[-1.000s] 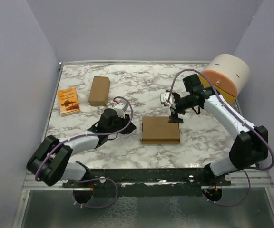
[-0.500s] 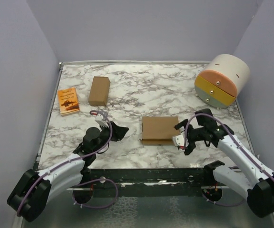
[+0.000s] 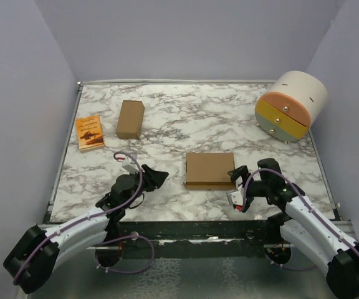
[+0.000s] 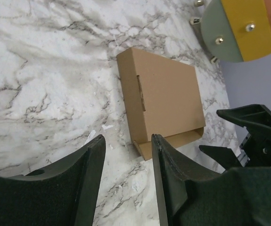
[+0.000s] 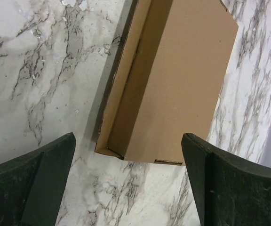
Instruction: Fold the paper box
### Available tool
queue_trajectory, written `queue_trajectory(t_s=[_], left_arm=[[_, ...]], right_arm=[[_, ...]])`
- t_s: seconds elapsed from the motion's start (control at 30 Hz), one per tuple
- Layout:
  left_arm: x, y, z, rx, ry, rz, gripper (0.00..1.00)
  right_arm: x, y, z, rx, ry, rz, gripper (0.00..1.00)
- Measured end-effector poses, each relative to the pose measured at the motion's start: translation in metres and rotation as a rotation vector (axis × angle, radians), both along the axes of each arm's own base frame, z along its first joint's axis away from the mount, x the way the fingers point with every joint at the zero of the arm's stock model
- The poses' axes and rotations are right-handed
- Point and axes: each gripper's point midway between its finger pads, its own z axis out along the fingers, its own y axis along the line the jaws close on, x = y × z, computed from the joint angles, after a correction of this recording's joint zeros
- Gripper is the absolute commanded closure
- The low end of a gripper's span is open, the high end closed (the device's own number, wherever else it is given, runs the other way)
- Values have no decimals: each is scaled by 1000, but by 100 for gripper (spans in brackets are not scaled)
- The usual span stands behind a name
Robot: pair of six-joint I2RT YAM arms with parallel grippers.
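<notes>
Top view: the paper box (image 3: 210, 170) lies flat on the marble table (image 3: 186, 118), near the centre and a little toward the right arm's side. It is assembled as a shallow, wide rectangle with the top face closed. It sits between the two grippers and neither touches it.

Left gripper (image 3: 159, 175): low over the table, left of the box, tips toward it, apart from it. The jaw gap is hard to read from above. The left wrist view settles it: fingers (image 4: 86, 174) part-way apart, bare marble between them, nothing held.

Right gripper (image 3: 234, 187): near the box's near right corner, apart from it. In the right wrist view the fingers (image 5: 46, 174) are spread toward the frame's edges, wide open and empty. The box lies beyond the tips, not between them.

By view:
- Left wrist only: a slot cut in one side wall of the box; the front flap sticks out past the top panel's edge
- Right wrist only: one long side wall in shadow, a rough corner seam, small pale flecks on the marble
- Top only: narrower brown box (image 3: 130, 119) and orange booklet (image 3: 90, 132) at far left, well apart from the paper box
- Round drawer unit (image 3: 290, 104) at the far right: whole from above, only its edge in the left wrist view
</notes>
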Motion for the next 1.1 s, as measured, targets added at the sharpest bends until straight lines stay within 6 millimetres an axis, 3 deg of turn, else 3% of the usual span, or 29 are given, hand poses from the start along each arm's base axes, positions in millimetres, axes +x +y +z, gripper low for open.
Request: queue_trajectory(t_s=[0.17, 0.27, 0.83, 1.1], left_arm=[[-3, -6, -23, 44, 88, -2, 53], [-6, -12, -28, 48, 110, -17, 53], [-11, -37, -42, 46, 202, -38, 52], [-13, -53, -52, 69, 225, -69, 52]], right_arm=[[4, 0, -6, 12, -18, -14, 19], [4, -1, -12, 10, -11, -30, 28], [7, -3, -23, 7, 20, -68, 56], [9, -3, -24, 7, 20, -68, 57]])
